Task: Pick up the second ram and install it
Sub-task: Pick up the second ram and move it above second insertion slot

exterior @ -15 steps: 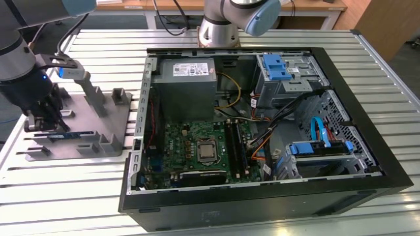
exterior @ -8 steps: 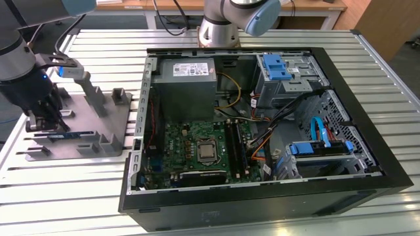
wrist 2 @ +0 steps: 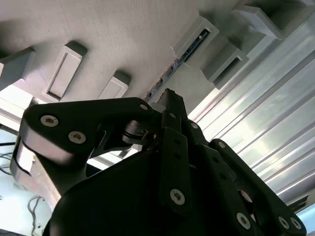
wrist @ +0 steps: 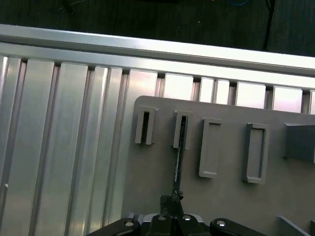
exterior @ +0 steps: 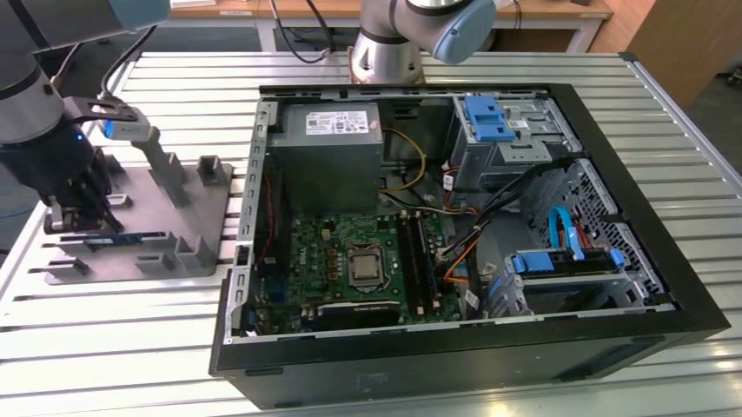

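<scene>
A: Exterior view: where's the second ram?

B: The second ram (exterior: 114, 236) stands on edge in the holder blocks (exterior: 191, 248) of the gray plate (exterior: 221, 217), at the exterior view's left. The plate lies on the slatted worktop (exterior: 116, 330). The gripper (exterior: 79, 221) points straight down over the ram's middle.

A: And the PC?

B: The open PC case (exterior: 464, 365) sits to the right of the plate, well apart from the gripper. The motherboard (exterior: 336, 252) lies flat inside it. The long black memory slots (exterior: 415, 256) are just right of the CPU socket (exterior: 365, 268).

A: Second wrist view?

B: The black gripper (wrist 2: 170, 98) linkage is up close. Its tips are pressed together just above the ram (wrist 2: 184, 54), with no gap visible. The ram's thin edge runs from under the tips into a slotted holder block (wrist 2: 216, 27). There is gray plate (wrist 2: 123, 39) behind and worktop (wrist 2: 266, 98) slats alongside.

A: First wrist view?

B: It looks down the gripper (wrist: 171, 200). The ram (wrist: 178, 162) is edge-on, a thin dark line. Its far end sits in a holder block (wrist: 175, 130) and its middle is under the closed tips. The next block (wrist: 145, 126) over has a bare slot. The plate (wrist: 226, 196) lies on the ribbed worktop (wrist: 59, 147).
</scene>
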